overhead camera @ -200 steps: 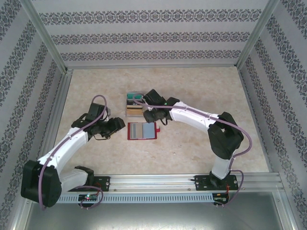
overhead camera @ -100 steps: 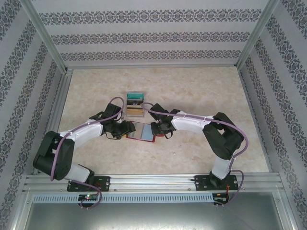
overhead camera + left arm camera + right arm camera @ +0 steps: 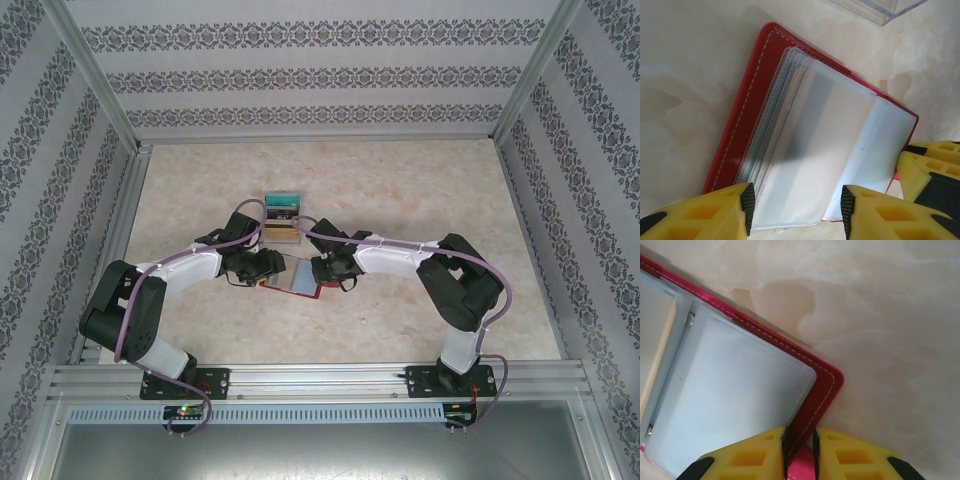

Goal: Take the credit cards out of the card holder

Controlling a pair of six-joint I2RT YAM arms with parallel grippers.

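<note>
Both our arms (image 3: pixel 395 260) are now crowding the card holder (image 3: pixel 297 280): right gripper (image 3: pixel 799 440) jaws part open at its edge, left gripper (image 3: pixel 797 207) jaws gaping open.

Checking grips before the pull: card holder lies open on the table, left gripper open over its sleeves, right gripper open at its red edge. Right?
Yes: the right gripper is part open at the red edge of the card holder, as the right wrist view shows. The rest holds: left gripper open over the sleeves.
</note>
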